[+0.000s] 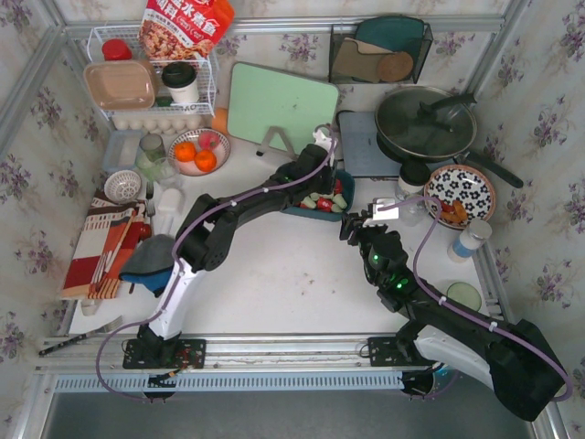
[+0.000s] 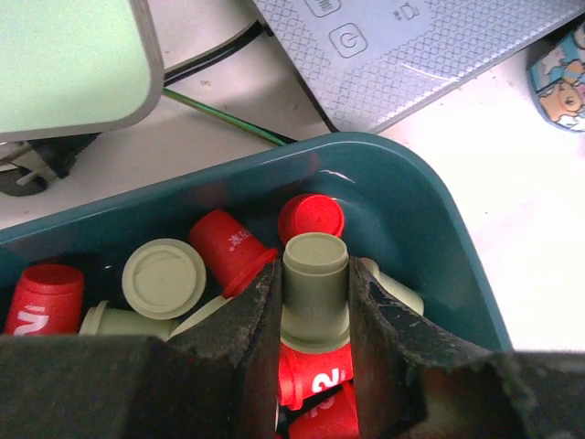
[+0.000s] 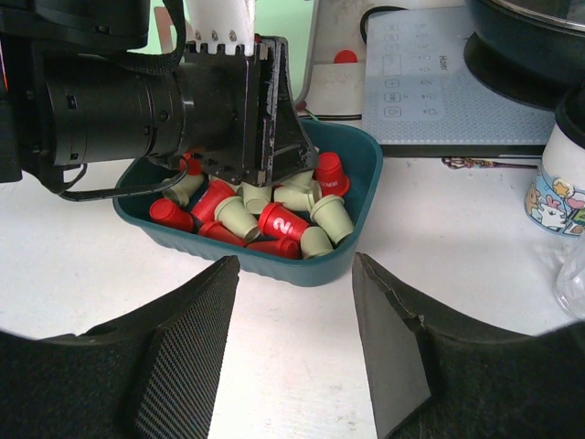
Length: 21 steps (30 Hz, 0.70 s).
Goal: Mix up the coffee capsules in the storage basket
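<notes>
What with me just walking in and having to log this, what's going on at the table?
The left pincer is down inside the storage basket, shut on a pale green coffee capsule amid the other red and green capsules. The right pincer hangs open just in front of the basket, holding nothing.

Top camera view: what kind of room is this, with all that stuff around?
Most likely a kitchen counter, maybe a practice one. You can see a lidded frying pan, an induction cooktop and a green cutting board.
</notes>
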Available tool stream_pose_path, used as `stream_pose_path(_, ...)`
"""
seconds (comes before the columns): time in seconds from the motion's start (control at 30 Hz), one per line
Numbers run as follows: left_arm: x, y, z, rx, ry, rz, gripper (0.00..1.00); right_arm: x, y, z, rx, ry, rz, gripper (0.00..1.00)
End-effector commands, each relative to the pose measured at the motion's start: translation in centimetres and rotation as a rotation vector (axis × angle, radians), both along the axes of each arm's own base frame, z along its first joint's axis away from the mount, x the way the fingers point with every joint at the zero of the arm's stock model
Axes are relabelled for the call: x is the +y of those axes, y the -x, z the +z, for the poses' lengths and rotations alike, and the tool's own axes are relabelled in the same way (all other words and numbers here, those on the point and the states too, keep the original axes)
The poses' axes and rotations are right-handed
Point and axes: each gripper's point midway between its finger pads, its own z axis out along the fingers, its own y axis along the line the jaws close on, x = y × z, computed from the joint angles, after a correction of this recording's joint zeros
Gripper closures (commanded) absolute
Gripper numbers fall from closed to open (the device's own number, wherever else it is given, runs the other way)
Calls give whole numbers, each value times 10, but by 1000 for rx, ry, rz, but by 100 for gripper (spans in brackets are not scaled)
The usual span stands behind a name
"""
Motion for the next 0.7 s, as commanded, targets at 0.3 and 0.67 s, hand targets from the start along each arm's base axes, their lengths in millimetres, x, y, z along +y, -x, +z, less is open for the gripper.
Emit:
stream_pose_path(0.3, 33, 2, -26, 36, -175, 69, 68, 0, -1, 5, -14, -24, -9, 40)
stream_pose_path(0.67, 43, 3, 6, 18, -146, 131, 46, -4, -2, 4, -13, -21, -33, 37)
